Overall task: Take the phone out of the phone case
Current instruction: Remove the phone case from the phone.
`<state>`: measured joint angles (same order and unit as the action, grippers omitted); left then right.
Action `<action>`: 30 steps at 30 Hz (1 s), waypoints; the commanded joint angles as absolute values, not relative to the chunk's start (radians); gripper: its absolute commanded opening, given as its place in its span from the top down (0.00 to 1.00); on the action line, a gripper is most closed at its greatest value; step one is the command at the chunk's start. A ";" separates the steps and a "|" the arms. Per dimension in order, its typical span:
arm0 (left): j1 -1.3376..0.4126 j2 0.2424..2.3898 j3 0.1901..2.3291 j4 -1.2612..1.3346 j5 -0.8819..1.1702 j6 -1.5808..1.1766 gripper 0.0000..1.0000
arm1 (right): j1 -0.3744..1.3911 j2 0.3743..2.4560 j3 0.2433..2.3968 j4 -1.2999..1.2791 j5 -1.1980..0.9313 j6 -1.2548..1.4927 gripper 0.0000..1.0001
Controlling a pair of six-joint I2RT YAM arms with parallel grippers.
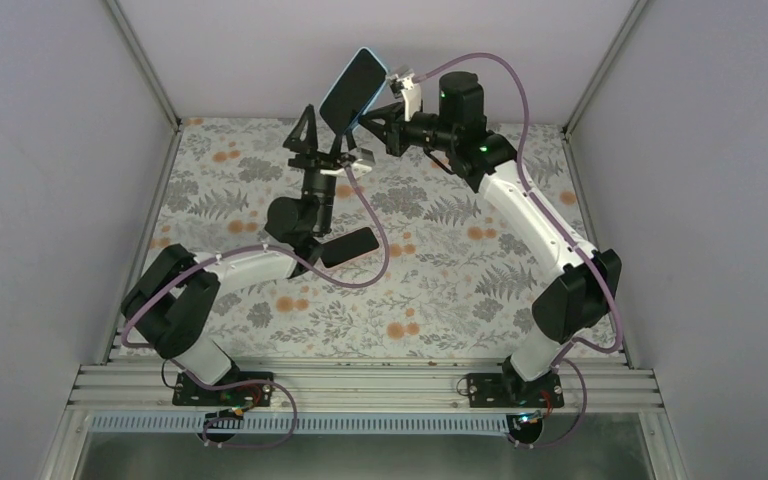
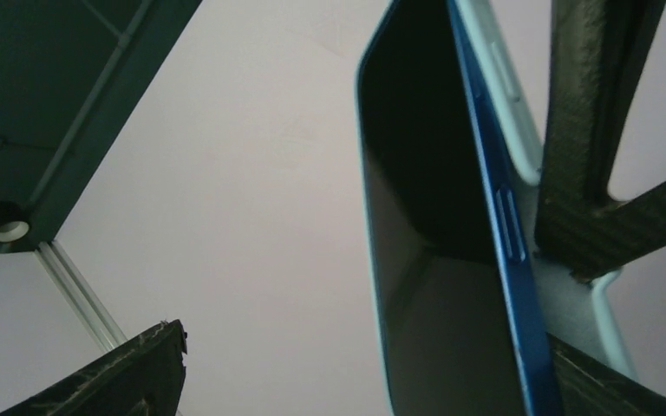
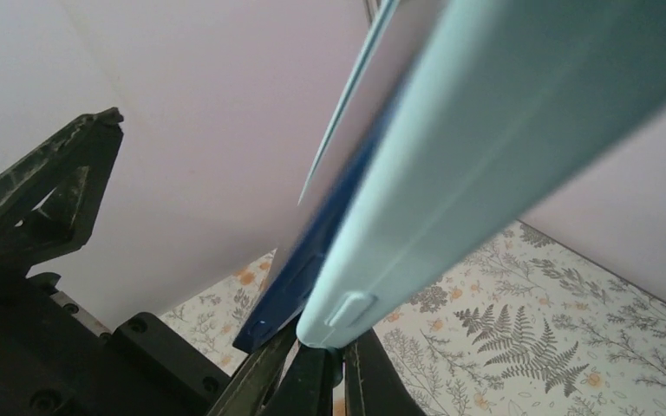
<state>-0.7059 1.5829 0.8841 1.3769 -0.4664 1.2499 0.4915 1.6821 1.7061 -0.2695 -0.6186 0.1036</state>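
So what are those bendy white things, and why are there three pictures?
They are two robot arms. One picture looks down from above; the other two come from little cameras on each arm's wrist. The right pincer is shut on a light blue case with a dark blue phone in it, held up in the air. The left pincer is wide open beside the phone, one finger against the case. Below is a flowery table.
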 commanded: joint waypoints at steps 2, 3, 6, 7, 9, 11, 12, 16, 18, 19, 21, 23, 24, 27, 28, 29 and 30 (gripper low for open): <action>-0.751 1.606 0.909 1.656 -0.390 1.337 0.18 | 0.484 1.714 1.718 -0.304 -0.596 0.100 0.97; -0.754 1.621 0.913 1.674 -0.390 1.350 0.21 | 0.485 1.717 1.719 -0.304 -0.600 0.101 0.97; -0.756 1.656 0.934 1.690 -0.404 1.378 0.29 | 0.485 1.724 1.719 -0.305 -0.619 0.101 0.97; -0.756 1.667 0.940 1.694 -0.407 1.384 0.31 | 0.486 1.725 1.719 -0.306 -0.624 0.099 0.97; -0.758 1.683 0.945 1.702 -0.399 1.397 0.36 | 0.485 1.726 1.715 -0.307 -0.631 0.096 0.97; -0.758 1.702 0.953 1.713 -0.397 1.414 0.43 | 0.485 1.726 1.710 -0.307 -0.636 0.095 0.97; -0.758 1.712 0.955 1.723 -0.395 1.425 0.46 | 0.485 1.727 1.708 -0.306 -0.638 0.095 0.97; -0.761 1.758 0.968 1.774 -0.391 1.470 0.58 | 0.485 1.728 1.703 -0.304 -0.642 0.098 0.97; -0.761 1.770 0.978 1.776 -0.398 1.477 0.62 | 0.484 1.727 1.699 -0.302 -0.644 0.099 0.97; -0.761 1.775 0.981 1.776 -0.403 1.480 0.63 | 0.483 1.725 1.697 -0.300 -0.645 0.101 0.97; -0.761 1.783 0.984 1.778 -0.405 1.489 0.67 | 0.484 1.721 1.692 -0.298 -0.644 0.105 0.97; -0.761 1.788 0.989 1.778 -0.416 1.489 0.71 | 0.485 1.716 1.691 -0.297 -0.639 0.105 0.97; -0.761 1.787 0.989 1.775 -0.417 1.488 0.74 | 0.485 1.713 1.688 -0.295 -0.636 0.104 0.97; -0.761 1.784 0.993 1.766 -0.420 1.488 0.87 | 0.484 1.707 1.681 -0.290 -0.621 0.105 0.97; -0.763 1.784 0.995 1.766 -0.421 1.490 0.92 | 0.485 1.706 1.679 -0.289 -0.610 0.106 0.97; -0.766 1.784 0.995 1.770 -0.419 1.495 0.95 | 0.486 1.705 1.678 -0.288 -0.590 0.108 0.97; -0.770 1.784 0.995 1.776 -0.416 1.501 0.97 | 0.484 1.706 1.677 -0.288 -0.564 0.110 0.97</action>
<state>-0.7509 1.7996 0.9524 1.5383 -0.4480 1.4834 0.4831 1.7123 1.7000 -0.2943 -0.6342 0.1238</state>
